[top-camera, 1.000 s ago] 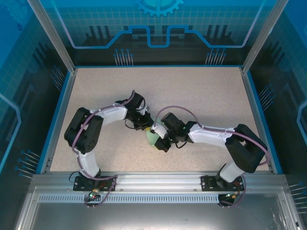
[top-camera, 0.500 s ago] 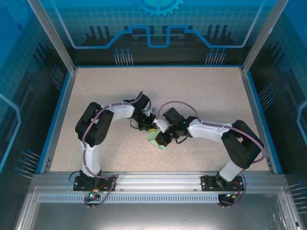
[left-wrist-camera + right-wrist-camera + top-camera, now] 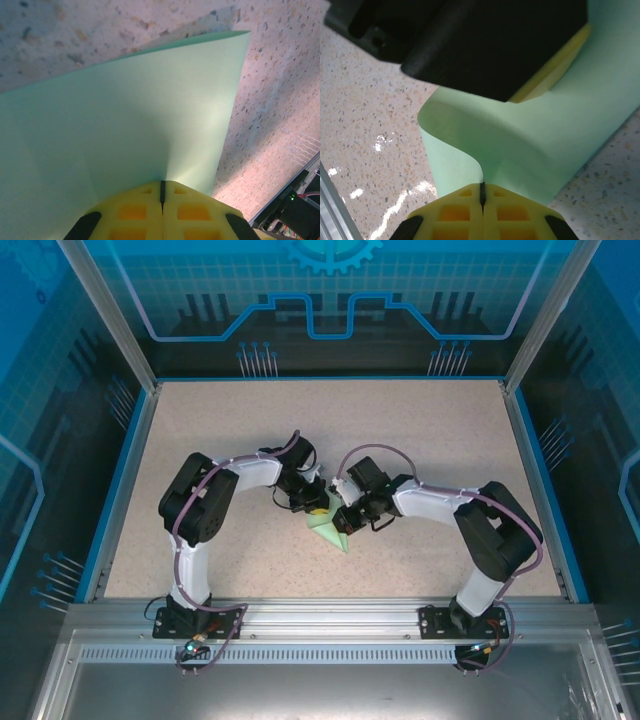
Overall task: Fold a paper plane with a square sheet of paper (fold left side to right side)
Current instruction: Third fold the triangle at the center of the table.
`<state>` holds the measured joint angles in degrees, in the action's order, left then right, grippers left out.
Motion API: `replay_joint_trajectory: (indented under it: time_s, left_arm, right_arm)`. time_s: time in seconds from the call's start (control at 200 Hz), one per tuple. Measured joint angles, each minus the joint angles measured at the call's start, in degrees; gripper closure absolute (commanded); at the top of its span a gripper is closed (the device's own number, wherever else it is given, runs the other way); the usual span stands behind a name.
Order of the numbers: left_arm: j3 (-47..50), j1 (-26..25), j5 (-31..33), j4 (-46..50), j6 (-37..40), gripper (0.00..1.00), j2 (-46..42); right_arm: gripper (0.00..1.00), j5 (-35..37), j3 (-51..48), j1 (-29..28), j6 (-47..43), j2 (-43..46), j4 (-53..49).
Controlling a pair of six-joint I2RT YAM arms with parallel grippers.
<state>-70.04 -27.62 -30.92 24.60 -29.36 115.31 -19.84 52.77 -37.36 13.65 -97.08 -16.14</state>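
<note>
Plain mint-green sheet of paper (image 3: 125,115); yellow left claw (image 3: 162,186); speckled beige table (image 3: 420,430).

Left claw (image 3: 318,509), right claw (image 3: 339,523) and lifted paper (image 3: 328,533) crowd mid-table; surrounding tabletop (image 3: 420,430) open.

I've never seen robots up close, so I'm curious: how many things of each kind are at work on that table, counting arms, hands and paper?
Robot arms: 2 (left arm, right arm)
Hands: 2 (left hand, right hand), each pinched shut on the paper
Green sheet of paper: 1
Total: 5
</note>
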Motion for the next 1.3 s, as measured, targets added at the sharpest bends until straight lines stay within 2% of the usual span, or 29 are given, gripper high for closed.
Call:
replay_joint_trajectory:
  time_s: [1.301]
  left_arm:
    - [-0.5, -0.4, 0.5, 0.6, 1.1, 0.95, 0.2]
  right_arm:
    - [1.00, 4.7, 1.0, 1.5, 1.0, -1.7, -2.5]
